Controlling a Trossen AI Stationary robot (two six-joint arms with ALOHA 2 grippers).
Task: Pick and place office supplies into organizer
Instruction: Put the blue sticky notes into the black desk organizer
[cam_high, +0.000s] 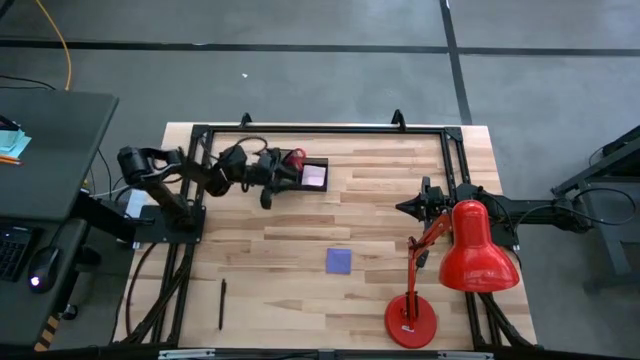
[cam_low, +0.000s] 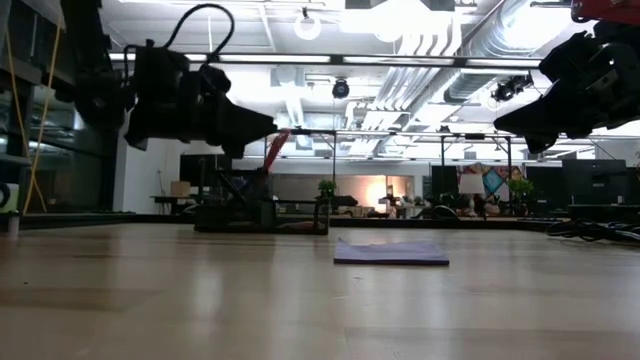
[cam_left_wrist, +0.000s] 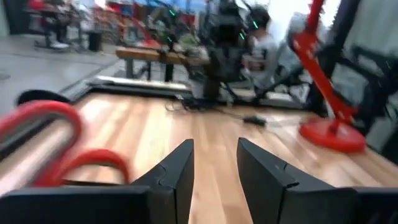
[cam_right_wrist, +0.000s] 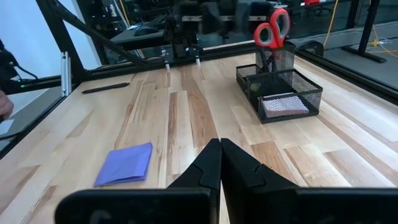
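Note:
The black mesh organizer (cam_high: 310, 175) (cam_right_wrist: 280, 87) stands near the table's far edge. Red-handled scissors (cam_right_wrist: 272, 28) (cam_high: 295, 160) stand handles-up in its tall compartment, and a pink pad (cam_right_wrist: 283, 104) (cam_high: 314, 177) lies in its low tray. A purple pad (cam_high: 339, 260) (cam_right_wrist: 124, 165) (cam_low: 390, 252) lies flat mid-table. One dark pen (cam_high: 222, 303) lies near the left front. My left gripper (cam_high: 268, 196) (cam_left_wrist: 214, 168) hovers open just beside the organizer, with the scissors' handles (cam_left_wrist: 37, 137) close by it. My right gripper (cam_high: 410, 207) (cam_right_wrist: 219, 155) waits shut above the table's right side.
A large red desk lamp (cam_high: 470, 250) stands at the right front, its base (cam_high: 410, 322) near the front edge. A black metal frame (cam_high: 320, 128) runs along the far and side edges. The dark pen (cam_right_wrist: 106, 88) lies near the frame. Bare wood lies around the purple pad.

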